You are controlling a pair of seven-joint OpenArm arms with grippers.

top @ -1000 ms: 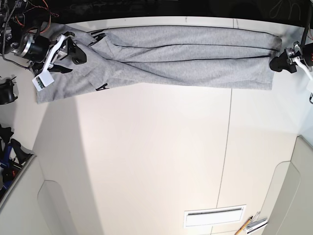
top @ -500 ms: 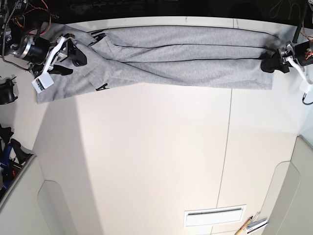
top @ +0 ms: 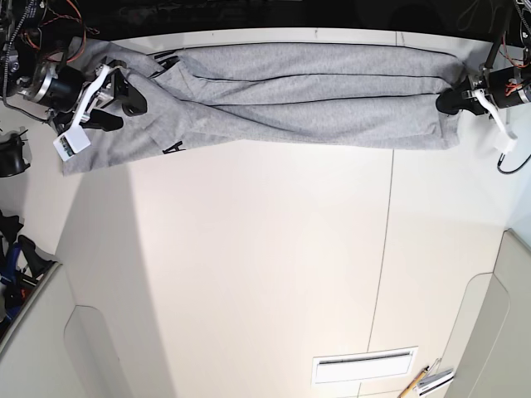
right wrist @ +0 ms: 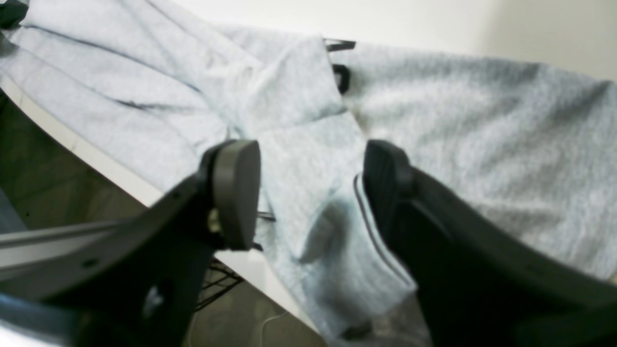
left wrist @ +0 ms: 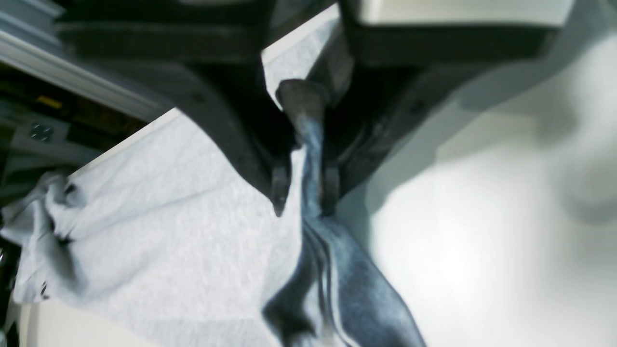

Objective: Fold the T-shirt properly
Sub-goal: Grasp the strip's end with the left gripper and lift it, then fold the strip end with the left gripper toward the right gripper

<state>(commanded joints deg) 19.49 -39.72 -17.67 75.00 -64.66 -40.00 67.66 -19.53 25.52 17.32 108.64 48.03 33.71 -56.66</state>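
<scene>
The T-shirt [top: 307,95] lies as a long band along the far edge of the table [top: 265,265], the left gripper [left wrist: 303,202] pinching one end while the right gripper [right wrist: 308,193] gapes around the other, so pulling could drag it crooked

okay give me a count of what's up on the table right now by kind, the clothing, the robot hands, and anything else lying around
T-shirt: 1
Robot hands: 2, the left hand and the right hand
Pencil at the near edge: 1
Total: 4
</scene>
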